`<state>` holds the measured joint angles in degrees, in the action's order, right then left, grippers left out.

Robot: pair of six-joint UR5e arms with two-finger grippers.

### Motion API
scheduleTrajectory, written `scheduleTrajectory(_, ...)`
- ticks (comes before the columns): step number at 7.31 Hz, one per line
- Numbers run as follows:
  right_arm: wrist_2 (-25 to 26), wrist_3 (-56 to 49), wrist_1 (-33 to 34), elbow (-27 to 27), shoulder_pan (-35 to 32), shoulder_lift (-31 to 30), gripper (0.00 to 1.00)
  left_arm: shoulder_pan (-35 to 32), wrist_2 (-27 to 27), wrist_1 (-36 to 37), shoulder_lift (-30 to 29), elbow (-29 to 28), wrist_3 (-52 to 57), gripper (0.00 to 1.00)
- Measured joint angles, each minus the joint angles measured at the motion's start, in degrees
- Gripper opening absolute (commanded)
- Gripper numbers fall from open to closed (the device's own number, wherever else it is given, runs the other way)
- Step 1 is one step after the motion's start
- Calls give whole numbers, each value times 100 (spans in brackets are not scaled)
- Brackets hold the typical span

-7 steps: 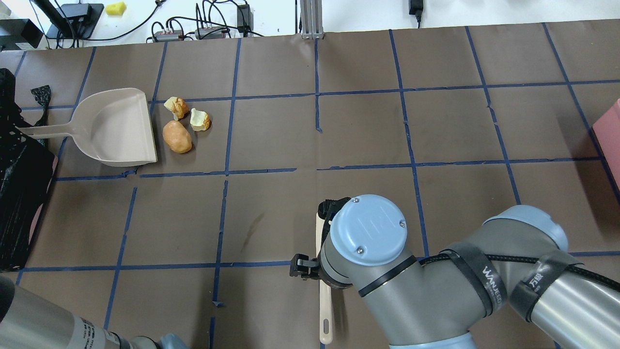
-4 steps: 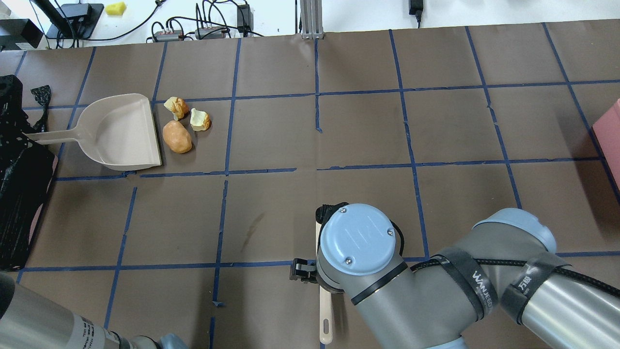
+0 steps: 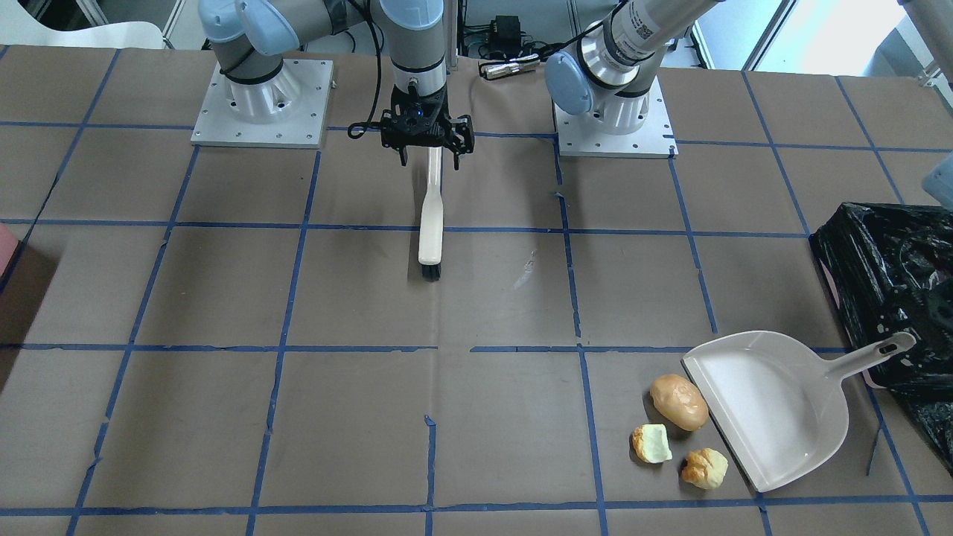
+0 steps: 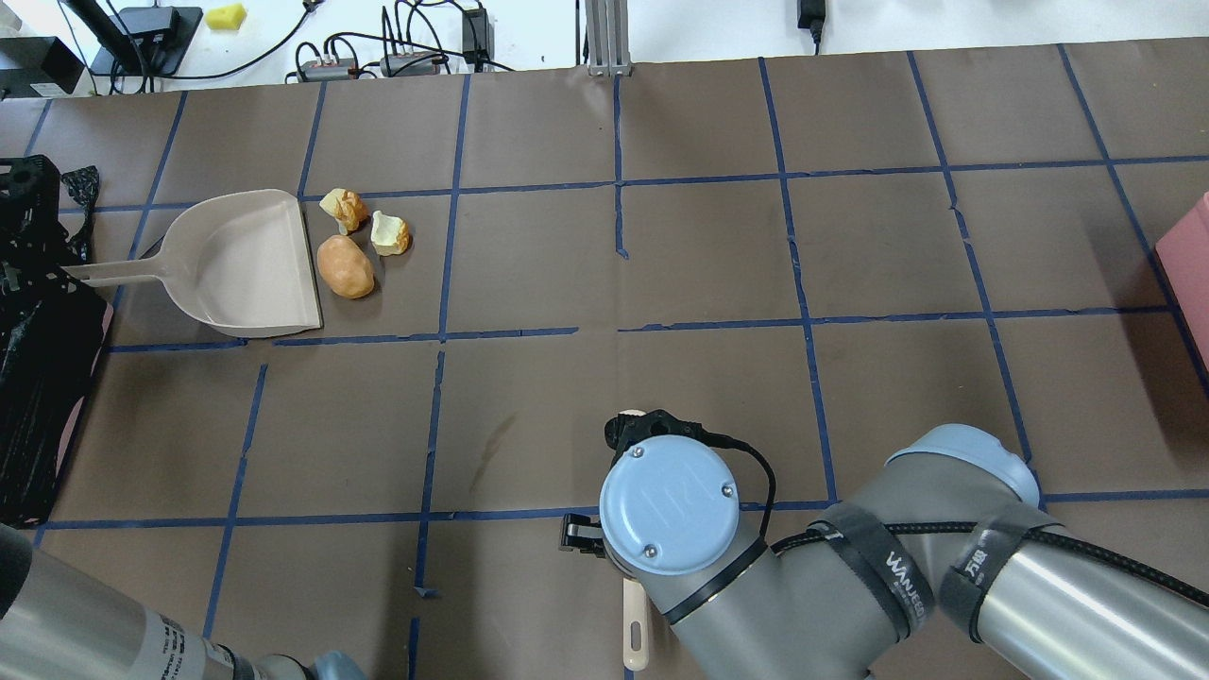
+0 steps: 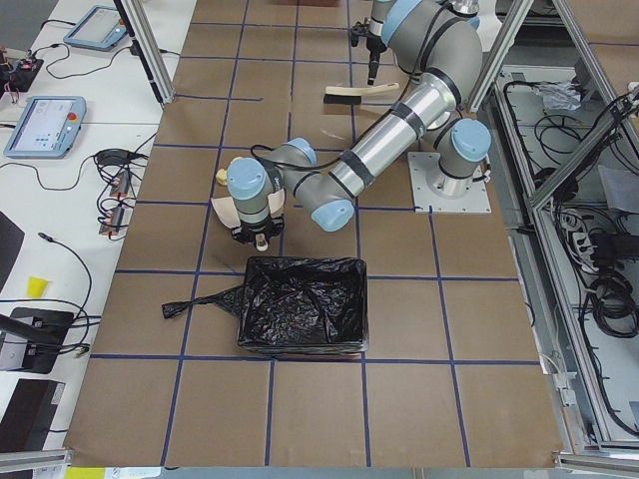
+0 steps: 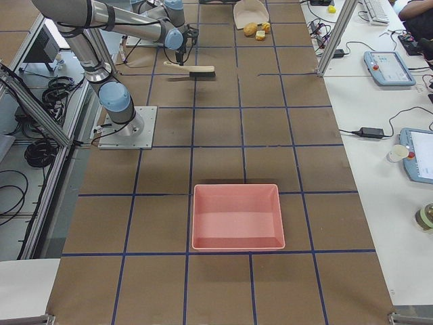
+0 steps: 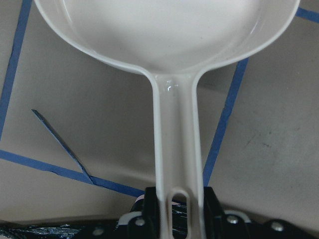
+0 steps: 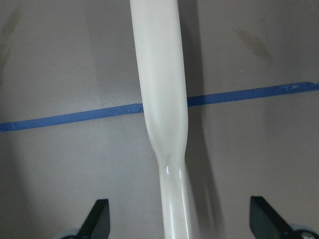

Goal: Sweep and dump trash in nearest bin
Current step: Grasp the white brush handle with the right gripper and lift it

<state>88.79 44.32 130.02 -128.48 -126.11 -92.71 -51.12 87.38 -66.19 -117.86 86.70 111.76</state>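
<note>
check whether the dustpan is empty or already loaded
Empty. The dustpan is bare inside, and all three scraps lie on the table beside its open edge.

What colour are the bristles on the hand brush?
The bristles are black, below a cream handle; the exterior front-facing view shows them best.

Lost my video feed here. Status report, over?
Left tool shut on dustpan handle. Right tool open astride brush handle, no grip yet. Trash on table at dustpan lip, unswept. Nothing between brush and trash.
</note>
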Motion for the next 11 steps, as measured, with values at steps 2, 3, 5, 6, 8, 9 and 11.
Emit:
scheduleTrajectory(2,108,240,243,-47,-174,177,99,-9,-22,19,19,49,6,0)
scheduleTrajectory(3,163,329,334,-100,-239,237,99,-20,-28,21,29,63,19,0)
scheduleTrajectory(5,261,383,431,-276,-315,281,99,-117,-23,35,45,66,32,0)
scheduleTrajectory(6,258,390,449,-344,-329,285,99,-171,-18,54,47,66,38,0)
scheduleTrajectory(8,185,413,447,-383,-388,305,97,-212,-17,86,28,75,46,0)
scheduleTrajectory(9,170,421,445,-384,-450,349,97,-213,-16,98,14,79,49,0)
scheduleTrajectory(11,164,431,516,-379,-513,479,97,-217,-17,110,-3,83,58,0)
